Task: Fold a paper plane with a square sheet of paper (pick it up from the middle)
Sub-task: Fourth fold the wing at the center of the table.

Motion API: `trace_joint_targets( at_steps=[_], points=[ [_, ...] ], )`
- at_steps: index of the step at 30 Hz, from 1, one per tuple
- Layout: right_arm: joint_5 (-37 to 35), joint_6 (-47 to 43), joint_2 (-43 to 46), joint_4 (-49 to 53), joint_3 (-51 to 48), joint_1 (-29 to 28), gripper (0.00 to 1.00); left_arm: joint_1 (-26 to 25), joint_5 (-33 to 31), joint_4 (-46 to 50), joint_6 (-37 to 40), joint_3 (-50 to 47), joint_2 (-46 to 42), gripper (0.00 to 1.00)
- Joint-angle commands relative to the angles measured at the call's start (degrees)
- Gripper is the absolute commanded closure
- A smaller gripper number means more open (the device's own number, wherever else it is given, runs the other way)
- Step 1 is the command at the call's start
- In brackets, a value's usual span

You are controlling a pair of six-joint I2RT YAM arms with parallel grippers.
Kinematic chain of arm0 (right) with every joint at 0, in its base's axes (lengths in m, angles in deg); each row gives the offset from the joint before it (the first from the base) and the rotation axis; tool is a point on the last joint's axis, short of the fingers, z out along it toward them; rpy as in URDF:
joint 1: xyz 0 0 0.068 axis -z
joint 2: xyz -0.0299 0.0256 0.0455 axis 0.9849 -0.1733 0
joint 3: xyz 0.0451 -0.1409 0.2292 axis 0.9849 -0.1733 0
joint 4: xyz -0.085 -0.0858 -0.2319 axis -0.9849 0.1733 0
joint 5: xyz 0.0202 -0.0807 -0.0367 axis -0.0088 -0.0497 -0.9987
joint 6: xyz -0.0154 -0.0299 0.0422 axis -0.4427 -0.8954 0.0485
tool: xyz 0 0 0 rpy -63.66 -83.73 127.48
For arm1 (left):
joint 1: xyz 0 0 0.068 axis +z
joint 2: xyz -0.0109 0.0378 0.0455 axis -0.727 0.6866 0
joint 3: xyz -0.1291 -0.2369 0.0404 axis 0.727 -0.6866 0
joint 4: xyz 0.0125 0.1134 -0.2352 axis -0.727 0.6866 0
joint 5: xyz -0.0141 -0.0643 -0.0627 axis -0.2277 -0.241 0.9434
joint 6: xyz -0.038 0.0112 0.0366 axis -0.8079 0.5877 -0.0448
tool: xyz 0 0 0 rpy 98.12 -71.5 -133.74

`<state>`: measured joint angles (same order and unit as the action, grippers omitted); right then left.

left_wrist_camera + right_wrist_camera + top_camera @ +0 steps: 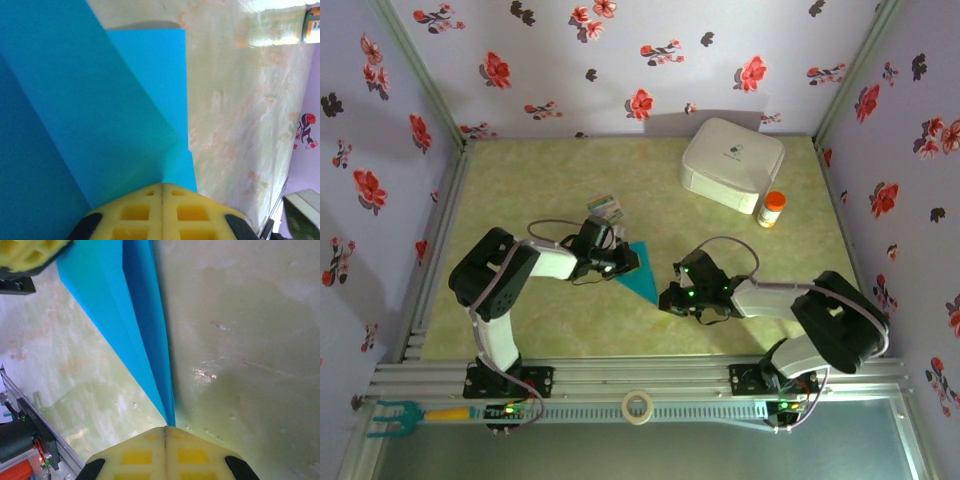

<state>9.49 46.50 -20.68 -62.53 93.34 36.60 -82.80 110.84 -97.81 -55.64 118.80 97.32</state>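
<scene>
Top view: we're seeing the turquoise paper plane (642,272) sitting over the middle of the green surface (520,320), between the 2 arms. Its wide end is meeting the left end effector (623,262) and its pointed end is reaching toward the right end effector (672,298). A small printed card (605,208) is lying just behind the left wrist. A white rounded box (732,163) is sitting at the far right, with an orange-capped bottle (772,209) just beside it.

Left wrist: we're looking at yellow pads (135,212) pressed together, pinching the paper's edge right at the seam. Flat blue layers are fanning away from the tips, with 1 diagonal fold line crossing them. The paper is casting a shadow on the surface past its far edge.

Right wrist: the pads (137,456) are also pressed together, nipping the narrow tip. The paper is running away as a slim creased wedge, 2 faces showing, 1 lighter and 1 darker. The other arm's yellow pads are showing at the far end.
</scene>
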Motion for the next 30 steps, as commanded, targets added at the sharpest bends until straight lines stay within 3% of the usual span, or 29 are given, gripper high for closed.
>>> trace_joint_targets(
  at_steps=[1, 3, 10, 18, 30],
  points=[
    [-5.4, -0.9, 3.3, 5.6, 4.5, 0.0, 0.93, 0.1, -2.5, 2.0, 0.0, -2.6, 0.3, 1.0],
    [-9.2, -1.9, 3.0, 7.5, 6.5, 0.3, 0.93, -0.1, -2.5, 0.3, -1.3, -3.5, 0.2, 1.0],
    [-2.2, -2.9, -7.8, 4.2, 15.8, 1.0, 0.94, -1.3, -2.9, -0.8, -2.4, -4.1, -0.3, 1.0],
    [-1.1, -3.5, -16.5, 3.7, 21.8, 1.1, 0.94, -1.3, -3.2, 0.5, -1.5, -3.5, -0.5, 1.0],
    [-2.0, -1.0, -19.8, -0.2, 11.8, 2.8, 1.0, -0.7, -2.0, 2.3, 1.6, -1.0, -2.9, 1.0]
  ],
)
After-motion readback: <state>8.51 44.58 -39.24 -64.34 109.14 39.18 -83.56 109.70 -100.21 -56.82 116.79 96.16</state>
